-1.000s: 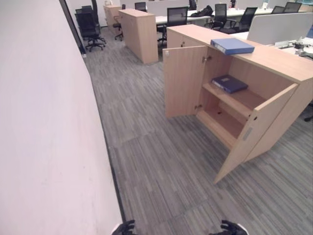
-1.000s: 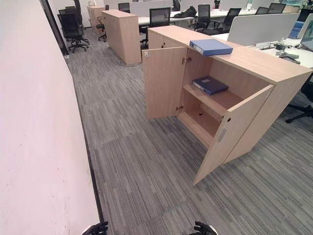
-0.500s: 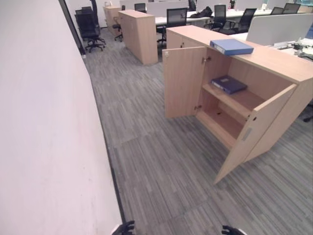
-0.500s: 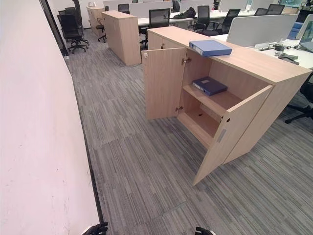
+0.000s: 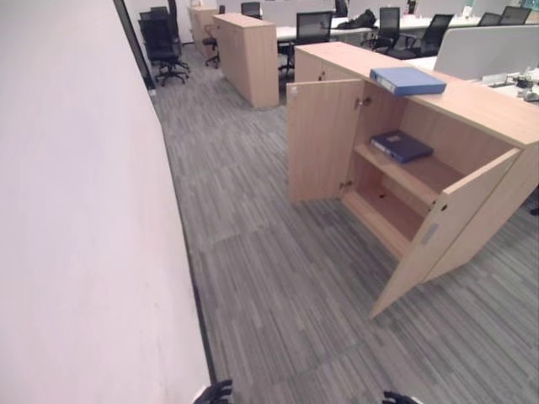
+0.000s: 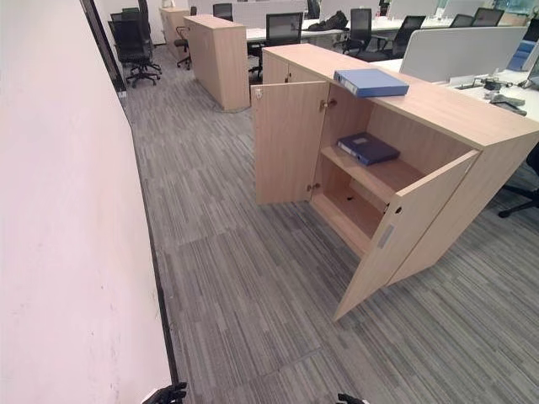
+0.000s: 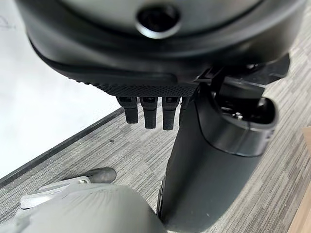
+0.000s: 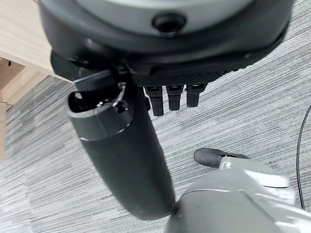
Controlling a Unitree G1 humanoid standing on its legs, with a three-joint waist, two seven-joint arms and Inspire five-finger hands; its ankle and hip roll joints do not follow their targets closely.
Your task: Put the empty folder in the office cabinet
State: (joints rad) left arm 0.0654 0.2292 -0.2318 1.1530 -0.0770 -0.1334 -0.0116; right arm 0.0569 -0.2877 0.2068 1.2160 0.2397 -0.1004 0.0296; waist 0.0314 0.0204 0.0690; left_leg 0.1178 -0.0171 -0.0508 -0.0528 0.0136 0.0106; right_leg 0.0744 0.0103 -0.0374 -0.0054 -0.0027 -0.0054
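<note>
A light wooden office cabinet (image 5: 484, 109) stands ahead on the right with both doors open, the left door (image 5: 318, 139) and the right door (image 5: 442, 231) swung out. A light blue folder (image 5: 408, 80) lies flat on its top. A dark blue folder (image 5: 402, 145) lies on the upper shelf inside; the bottom shelf looks bare. My left hand (image 5: 217, 391) and right hand (image 5: 396, 397) hang low at the view's bottom edge, far from the cabinet. In the wrist views the left hand (image 7: 214, 160) and the right hand (image 8: 121, 150) have straight fingers and hold nothing.
A white wall (image 5: 76, 210) runs close along my left. Grey carpet (image 5: 269, 278) stretches between me and the cabinet. A second wooden cabinet (image 5: 247, 57), black office chairs (image 5: 164, 46) and desks with grey screens (image 5: 488, 49) stand further back.
The camera has shifted a little, so the cabinet sits slightly further right and lower in the picture. Both hands have stayed low at the bottom edge. The folders have not moved.
</note>
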